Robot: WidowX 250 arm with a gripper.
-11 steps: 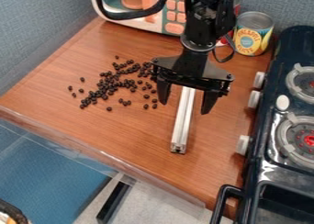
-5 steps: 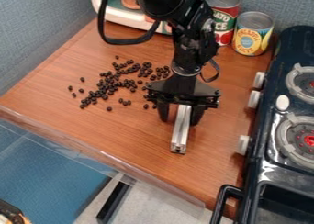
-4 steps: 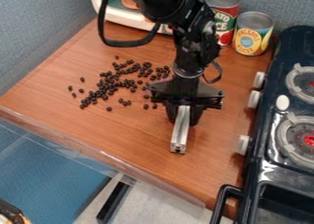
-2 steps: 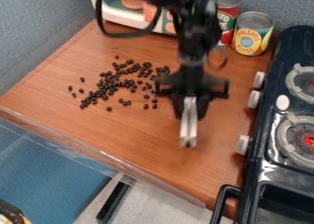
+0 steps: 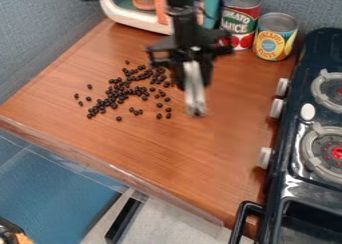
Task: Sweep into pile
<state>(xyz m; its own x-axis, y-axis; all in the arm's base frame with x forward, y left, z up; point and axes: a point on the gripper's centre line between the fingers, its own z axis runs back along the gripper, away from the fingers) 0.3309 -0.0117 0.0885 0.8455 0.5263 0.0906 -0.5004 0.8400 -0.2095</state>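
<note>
The tool (image 5: 192,80) grips the metal bar (image 5: 195,97); lowered hard onto the beads (image 5: 119,92) at left, it could scatter them.

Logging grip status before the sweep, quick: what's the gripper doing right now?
Black two-finger gripper: closed on the silver metal bar, right of the scattered small black beads.

The gripper (image 5: 192,84) and bar (image 5: 195,98) are blurred, the bar's upper end hidden by the gripper. The arm (image 5: 182,13) and microwave (image 5: 127,15) are cut off by the top edge, the stove (image 5: 284,160) and its 2 burners (image 5: 308,152) by the right. An unidentifiable item (image 5: 12,234) is cut off at lower left.
</note>
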